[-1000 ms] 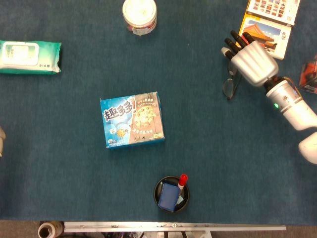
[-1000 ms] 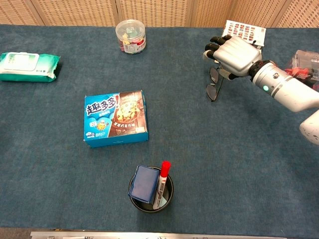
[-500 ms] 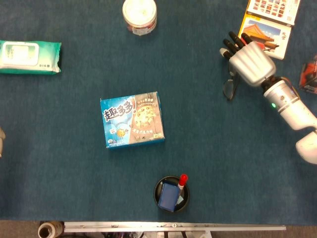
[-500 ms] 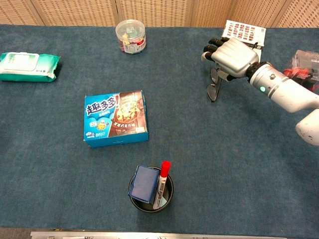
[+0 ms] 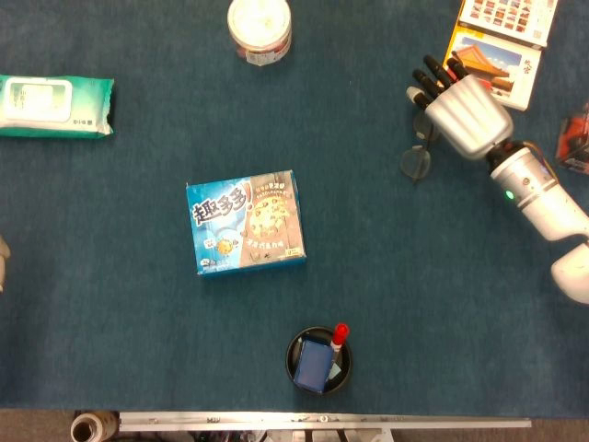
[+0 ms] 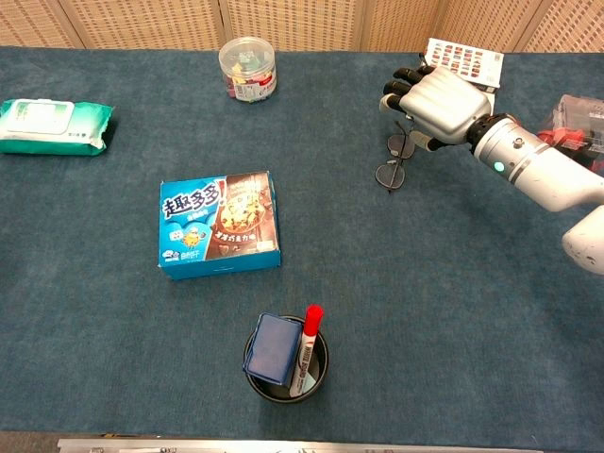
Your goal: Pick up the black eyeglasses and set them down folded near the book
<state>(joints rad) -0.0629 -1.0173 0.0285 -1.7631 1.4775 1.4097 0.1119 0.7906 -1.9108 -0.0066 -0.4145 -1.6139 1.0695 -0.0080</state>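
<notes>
The black eyeglasses [image 5: 415,162] [image 6: 389,175] are at the upper right of the blue table, a short way left of the book [image 5: 490,57]. One round lens shows flat and faces up; the rest of the frame runs up under my right hand [image 5: 465,112] [image 6: 442,101]. That hand hovers over the glasses with its dark fingers curled down, and it seems to hold their upper part, though the contact is hidden. A pale sliver at the left edge may be my left hand [image 5: 3,261]; its fingers do not show.
A blue snack box [image 5: 247,222] lies mid-table. A black cup [image 5: 318,361] with a red marker stands near the front edge. A wipes pack [image 5: 55,105] is at far left, a round tub [image 5: 260,28] at the back, a red object [image 5: 576,136] at the right edge.
The glasses have turned from edge-on to lens facing up and shifted slightly left. My right hand has barely moved.
</notes>
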